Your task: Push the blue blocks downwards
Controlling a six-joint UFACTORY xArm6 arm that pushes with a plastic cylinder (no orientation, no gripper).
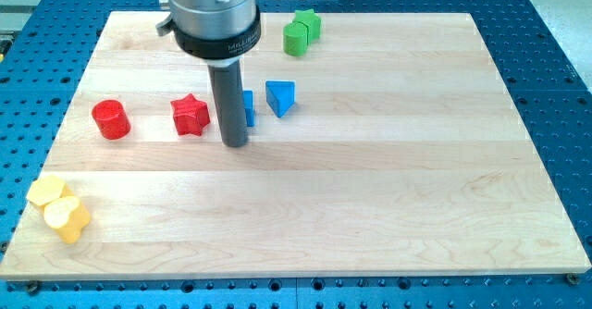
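Note:
Two blue blocks lie near the board's upper middle. A blue triangular block [280, 96] sits right of the rod. A second blue block [248, 107] is mostly hidden behind the rod, so its shape is unclear. My tip [236, 143] rests on the board just below and left of the hidden blue block, right of the red star [191, 115]. The rod seems to touch or nearly touch the hidden blue block.
A red cylinder [111, 119] lies at the left. Two green blocks [301, 31] sit together near the top edge. Two yellow blocks [58, 208] sit at the bottom left corner. The wooden board [388, 198] lies on a blue perforated table.

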